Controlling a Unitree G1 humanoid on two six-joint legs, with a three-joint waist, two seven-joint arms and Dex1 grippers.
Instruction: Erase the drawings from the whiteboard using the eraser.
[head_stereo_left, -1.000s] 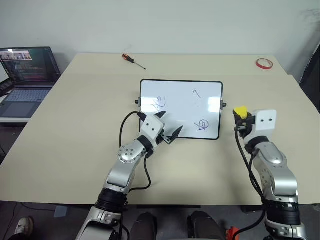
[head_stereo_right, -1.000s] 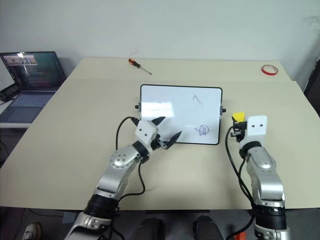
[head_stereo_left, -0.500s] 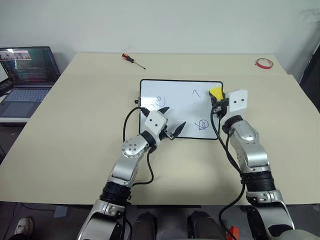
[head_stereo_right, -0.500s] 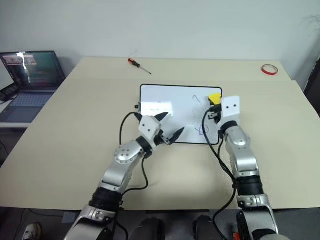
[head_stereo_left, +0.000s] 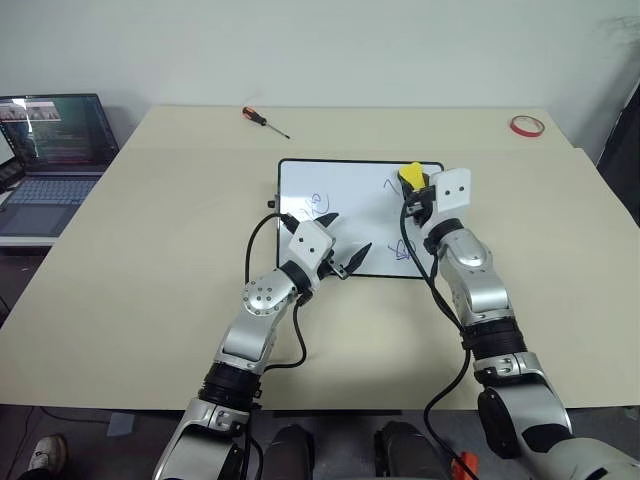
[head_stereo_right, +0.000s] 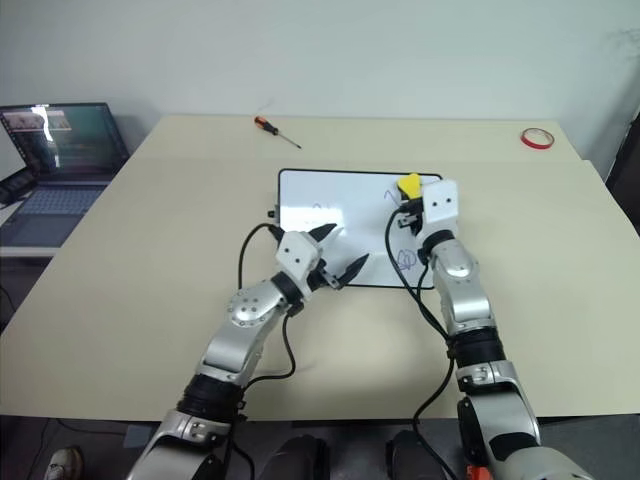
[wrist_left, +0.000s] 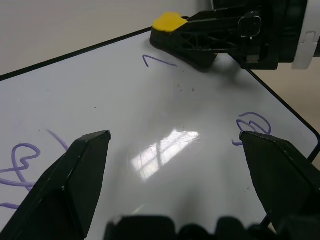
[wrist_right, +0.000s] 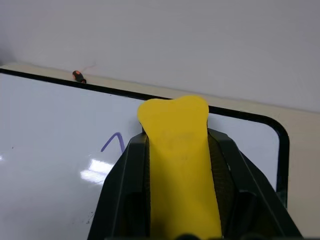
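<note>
Right wrist view: eraser (wrist_right: 179, 165) clamped, screwdriver (wrist_right: 78, 76) beyond whiteboard (wrist_right: 50, 125).

A beige desk (head_stereo_left: 140, 260) carries a black-framed whiteboard (head_stereo_left: 350, 205) beneath both end effectors, an orange-handled screwdriver (head_stereo_left: 266, 121) far beyond the left end effector (head_stereo_left: 342, 243), and a red tape ring (head_stereo_left: 527, 126) beyond the right one.

Wide bare tabletop (head_stereo_left: 150, 260) along the left, right and lower parts of the frame, open for passage. At centre, whiteboard (head_stereo_left: 345, 205) partly covered: left gripper (head_stereo_left: 340, 245) spread over its lower left, right gripper (head_stereo_left: 412, 192) clamping the eraser (head_stereo_left: 410, 176) over its upper right. Screwdriver (head_stereo_left: 267, 120) near upper centre, tape ring (head_stereo_left: 528, 126) upper right, laptop (head_stereo_left: 50, 150) beyond the left edge.
</note>
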